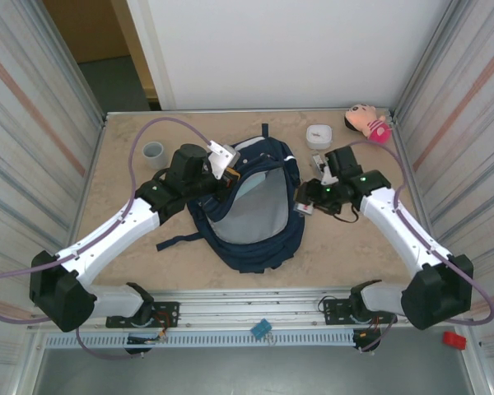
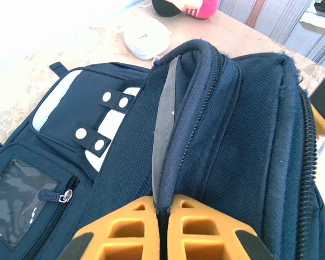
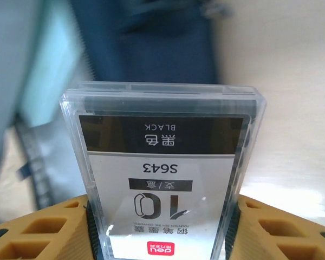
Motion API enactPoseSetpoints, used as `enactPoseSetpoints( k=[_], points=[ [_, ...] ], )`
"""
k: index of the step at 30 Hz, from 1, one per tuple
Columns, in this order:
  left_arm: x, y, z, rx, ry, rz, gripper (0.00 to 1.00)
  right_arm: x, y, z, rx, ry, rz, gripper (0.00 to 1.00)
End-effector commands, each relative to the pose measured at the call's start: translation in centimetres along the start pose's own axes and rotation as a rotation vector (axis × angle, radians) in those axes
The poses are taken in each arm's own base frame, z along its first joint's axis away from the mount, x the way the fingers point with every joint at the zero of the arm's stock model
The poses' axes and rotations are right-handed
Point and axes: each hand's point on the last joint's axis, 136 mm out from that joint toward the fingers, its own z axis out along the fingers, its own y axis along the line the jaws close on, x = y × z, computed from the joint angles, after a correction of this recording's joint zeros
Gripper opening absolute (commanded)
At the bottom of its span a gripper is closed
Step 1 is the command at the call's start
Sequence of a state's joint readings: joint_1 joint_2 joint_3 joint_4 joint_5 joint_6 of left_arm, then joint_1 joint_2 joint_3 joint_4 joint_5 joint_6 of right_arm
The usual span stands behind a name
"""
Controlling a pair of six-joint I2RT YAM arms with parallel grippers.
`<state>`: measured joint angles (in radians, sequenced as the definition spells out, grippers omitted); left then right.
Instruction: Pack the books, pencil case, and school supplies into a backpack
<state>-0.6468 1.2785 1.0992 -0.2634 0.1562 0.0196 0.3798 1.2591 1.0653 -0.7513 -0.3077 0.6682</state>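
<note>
Right wrist view shows me my right gripper [image 3: 162, 233] clamped on a clear rectangular plastic box [image 3: 162, 157], white label with black band, marked 10, just beside the large navy fabric backpack [image 1: 255, 251]. My left gripper [image 2: 162, 227] pinches the backpack's opening rim.

Beige marbled tabletop [image 1: 337, 247] with a white rounded square box [image 1: 319, 134] near the back. Pink plush toy [image 1: 367, 122] just right of the box, grey cup [image 1: 154, 152] well off to its left.
</note>
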Motion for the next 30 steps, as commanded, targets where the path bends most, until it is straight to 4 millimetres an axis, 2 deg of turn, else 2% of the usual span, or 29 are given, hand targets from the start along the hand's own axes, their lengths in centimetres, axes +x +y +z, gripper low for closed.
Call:
enactPoseSetpoints(
  k=[1,5,8,9,11,16,20,23,28,30],
  points=[
    [-3.7,0.3,-1.8,-0.008,-0.132,-0.019,0.00,1.1,4.8,1.5,-0.174,0.037,0.099,0.54],
    [-3.9,0.2,-1.7,0.000,-0.133,-0.016,0.00,1.3,6.2,3.0,-0.172,0.048,0.085,0.56],
    [-3.8,0.2,-1.8,-0.002,-0.126,-0.009,0.00,0.9,6.4,3.2,-0.175,0.041,0.084,0.68],
    [-3.8,0.2,-1.8,-0.003,-0.126,-0.009,0.00,0.7,6.6,3.0,-0.191,0.034,0.086,0.73],
    [-3.7,0.2,-1.9,-0.005,-0.124,-0.009,0.00,0.3,7.0,2.5,-0.237,0.016,0.091,0.76],
    [-3.4,0.2,-1.6,0.000,-0.120,-0.017,0.00,-0.2,8.6,0.6,-0.390,-0.035,0.091,0.75],
    [-3.2,0.0,-1.2,0.013,-0.113,-0.028,0.00,-0.2,11.1,-1.0,-0.565,-0.068,0.076,0.76],
    [-3.2,0.0,-1.0,0.019,-0.117,-0.039,0.00,0.5,12.8,-1.7,-0.633,-0.093,0.028,0.77],
    [-3.1,-1.0,0.2,0.072,-0.111,-0.108,0.00,3.6,13.7,-0.8,-0.600,-0.101,-0.092,0.75],
    [-2.4,-1.6,0.9,0.091,-0.091,-0.120,0.06,4.2,13.9,-0.5,-0.625,-0.112,-0.106,0.75]
  ],
)
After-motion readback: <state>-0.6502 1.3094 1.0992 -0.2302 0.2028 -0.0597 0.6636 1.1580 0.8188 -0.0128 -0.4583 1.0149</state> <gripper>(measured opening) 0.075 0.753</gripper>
